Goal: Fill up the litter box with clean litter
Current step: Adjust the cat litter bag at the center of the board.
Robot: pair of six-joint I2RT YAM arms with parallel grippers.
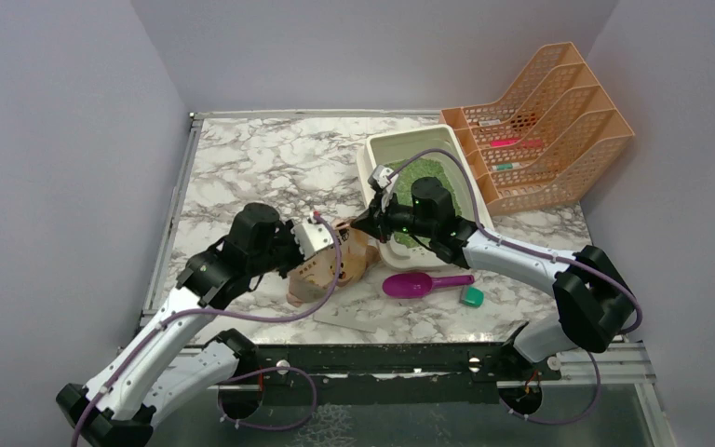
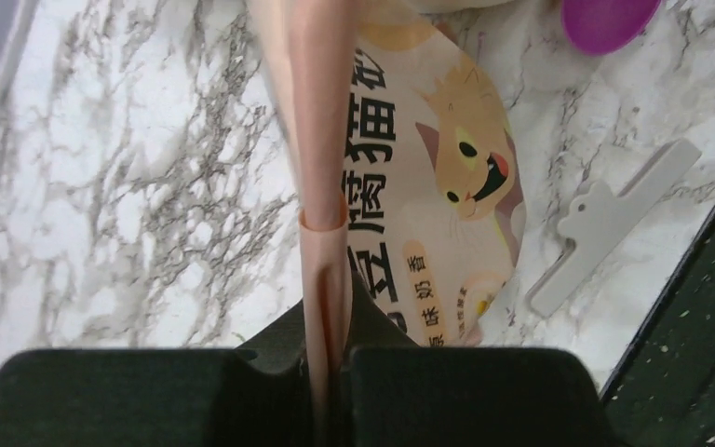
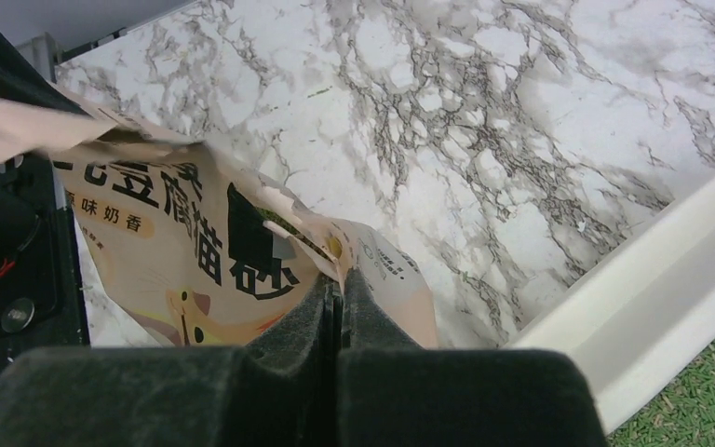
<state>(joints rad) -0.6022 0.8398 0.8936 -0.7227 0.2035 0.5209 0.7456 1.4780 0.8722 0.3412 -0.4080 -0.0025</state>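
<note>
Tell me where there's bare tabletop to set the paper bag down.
The far-left stretch of white marble table, between its back edge and the cream-white plastic litter box, is bare. It's crowded near centre and right: tan paper bag, magenta plastic scoop, small teal block, orange mesh file rack.

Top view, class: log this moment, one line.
left tool: shut on tan paper bag | right tool: shut on bag | cream-white plastic litter box: holds green granules

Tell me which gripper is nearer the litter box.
Right. The right gripper pinches the bag just beside the litter box; the left gripper holds the bag's other side, farther left.
</note>
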